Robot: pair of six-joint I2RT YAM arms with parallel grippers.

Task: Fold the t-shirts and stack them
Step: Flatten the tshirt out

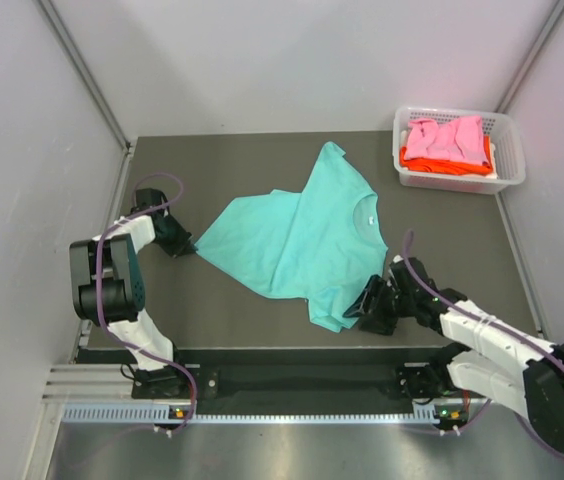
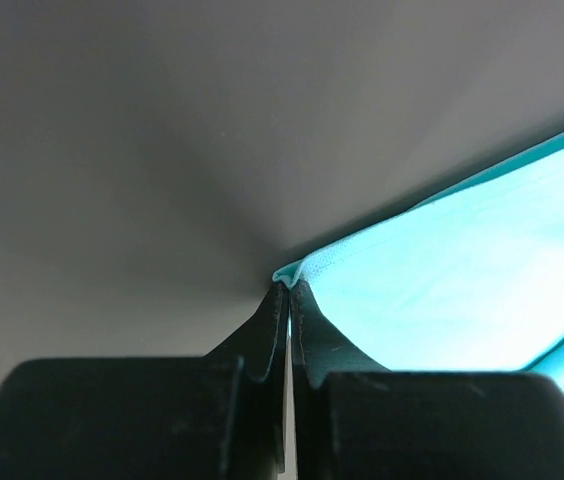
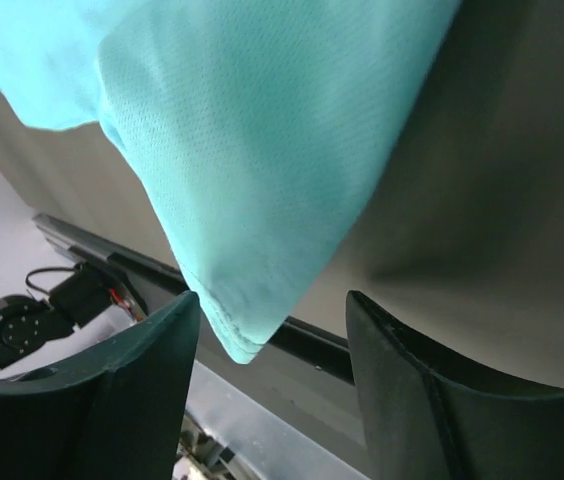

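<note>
— Teal t-shirt (image 1: 297, 240) lay spread on the dark table (image 1: 212, 170). Who held it?
— The left gripper (image 2: 288, 291) pinched one corner tight. The right gripper (image 3: 272, 312) stood wide open around another corner.
— Any words?
— Its neck tag (image 1: 368, 213) was too small to read. A pink t-shirt (image 1: 447, 135) and an orange t-shirt (image 1: 442, 163) sat in the white basket (image 1: 509, 150).

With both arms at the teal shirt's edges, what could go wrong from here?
The left gripper pinches only a corner tip of the teal t-shirt; a pull could slip it free. The right gripper is open with only a hem corner hanging between its fingers, so closing may catch little cloth or miss.
</note>
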